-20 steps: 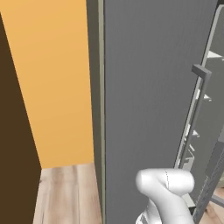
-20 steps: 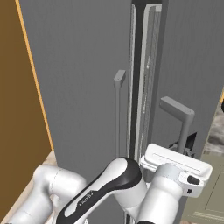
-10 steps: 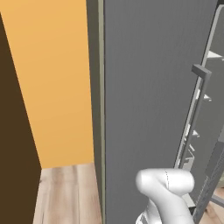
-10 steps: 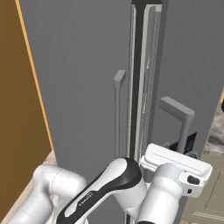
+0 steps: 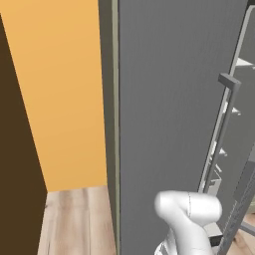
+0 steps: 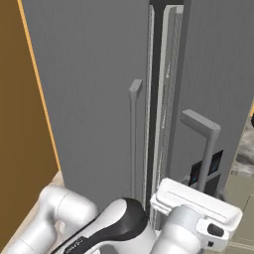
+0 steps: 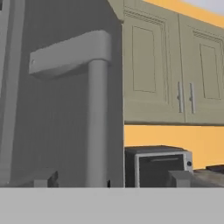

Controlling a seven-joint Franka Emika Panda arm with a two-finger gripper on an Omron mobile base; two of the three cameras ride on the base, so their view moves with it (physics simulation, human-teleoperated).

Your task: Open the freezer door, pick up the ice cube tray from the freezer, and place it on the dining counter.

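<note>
Freezer door (image 5: 174, 99) cut off by top and bottom edges of left base view; lower part hidden behind white arm. Freezer (image 5: 239, 124) interior seen only through narrow gap at right edge; white shelves (image 5: 242, 63) glimpsed as slivers, contents not determinable. Bar handle (image 6: 133, 139) lower end hidden behind arm in right base view. Neighbouring door (image 6: 218, 74) cut off at top; its black rectangle (image 6: 208, 168) partly covered by second handle (image 6: 206, 149) and wrist. Tool fingertips concealed in both base views; jaw state not determinable there. In hand view, handle (image 7: 98, 113) cut off below; dark appliance (image 7: 157, 168) truncated at bottom; wall cabinets (image 7: 175, 65) cropped at right edge.
</note>
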